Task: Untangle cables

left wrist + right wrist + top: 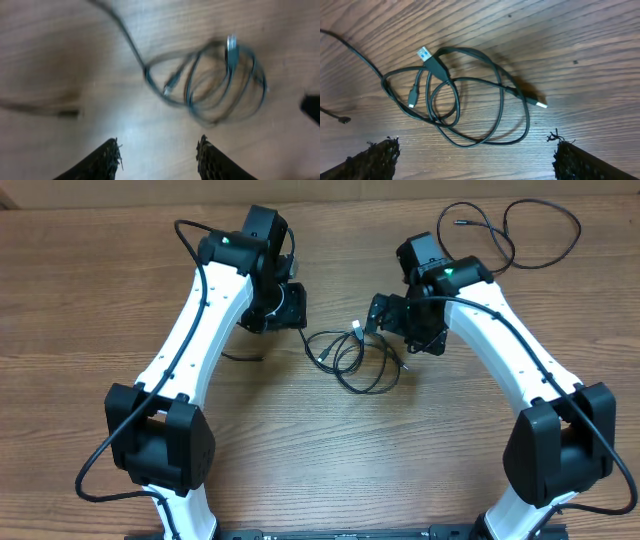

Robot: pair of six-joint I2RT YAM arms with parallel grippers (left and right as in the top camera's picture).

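Mid-table on the wood-grain table [90,290], the tangled cables [352,363] lie between the half-open left gripper [160,150] and the wide-open right gripper [475,150]. A separate cable [579,228] loops at one o'clock. The USB plug [423,52] sits at the coil's eleven o'clock.

Thin black cables [355,360] are seen overlapped in one loose, flat coil, their plug ends exposed; a separate cable [510,235] is looped well apart, far right.

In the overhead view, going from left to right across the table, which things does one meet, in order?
left end effector → tangled cables → right end effector → separate cable loop at the far right.
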